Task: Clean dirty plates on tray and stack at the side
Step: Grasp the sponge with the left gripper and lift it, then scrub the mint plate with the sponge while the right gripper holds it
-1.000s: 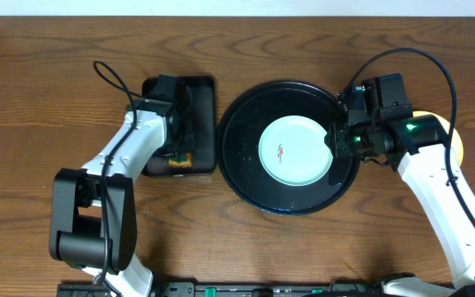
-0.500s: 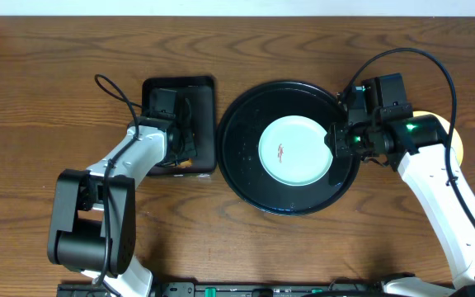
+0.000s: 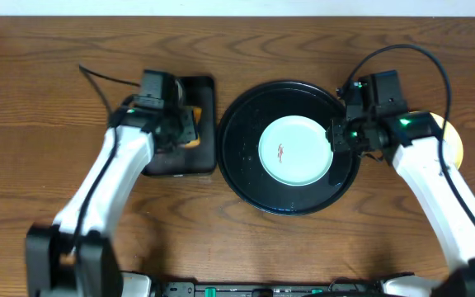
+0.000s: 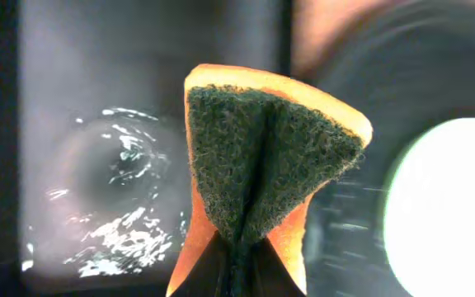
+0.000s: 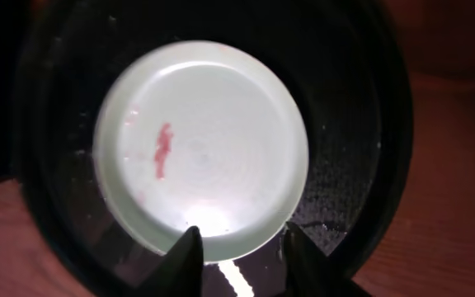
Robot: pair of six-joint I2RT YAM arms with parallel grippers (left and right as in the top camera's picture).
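The left end effector (image 4: 237,260) is clamped tight on a sponge (image 4: 262,157) — orange foam with a dark green scouring face, folded into a crease by the pinch. From overhead it hangs above the small rectangular black tray (image 3: 165,161), whose floor glistens with water (the wrist view shows the wet streaks). Just to the right sits the round black tray (image 3: 246,177), and on its middle lies one mint-blue plate (image 3: 295,150) with a reddish smear (image 5: 163,150) a little off its centre. The right end effector (image 5: 244,247) stands at the plate's right edge, its fingers (image 5: 190,252) moderately apart and gripping nothing — the wet tray floor shows between them. A pale yellow plate (image 3: 455,145) peeks from under the right arm, on the bench (image 3: 56,66), off the round tray.
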